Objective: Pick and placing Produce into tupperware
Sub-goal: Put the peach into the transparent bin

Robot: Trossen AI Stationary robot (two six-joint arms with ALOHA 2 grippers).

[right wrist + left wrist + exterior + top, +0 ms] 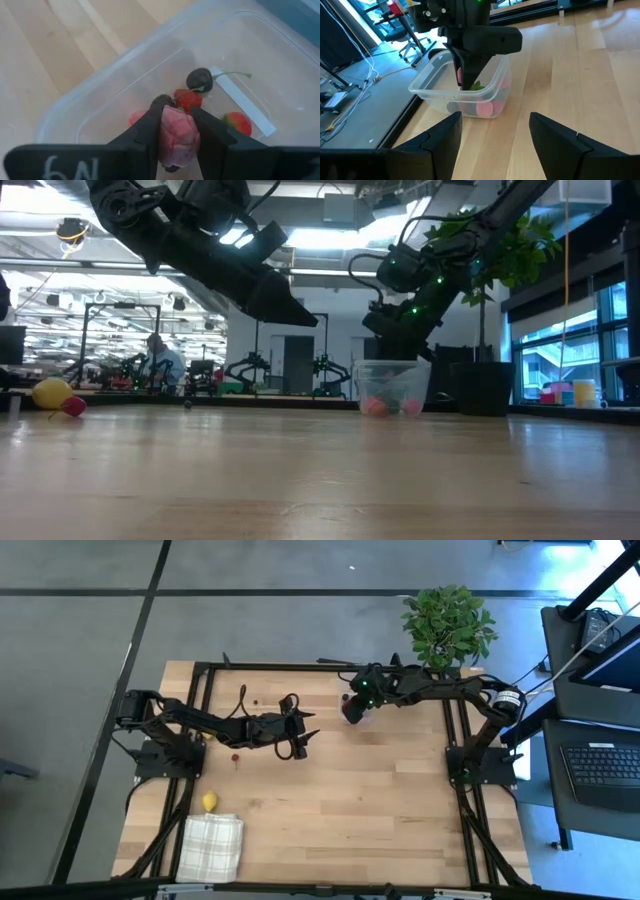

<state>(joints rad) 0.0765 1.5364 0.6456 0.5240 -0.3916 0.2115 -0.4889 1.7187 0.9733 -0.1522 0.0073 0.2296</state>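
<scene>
**Pink fruit held over the box, ready to drop**

Pink and soft-looking, a fruit piece (pixel 178 136) sits pinched between the fingers of the right gripper (pixel 178 135), which hangs just above the clear plastic box (pixel 461 86) at the far side of the table (pixel 380 810). Inside lie a dark cherry (pixel 199 79) and red strawberries (pixel 188 99). This looks like the placing step; next the fingers should part. The left gripper (pixel 492 135) waits nearby, fingers spread and empty. A lemon (pixel 209 802) lies beside a checked cloth (pixel 212 845).

Tupperware (pixel 352 708) largely hidden beneath right end effector (pixel 350 710) in high view
</scene>
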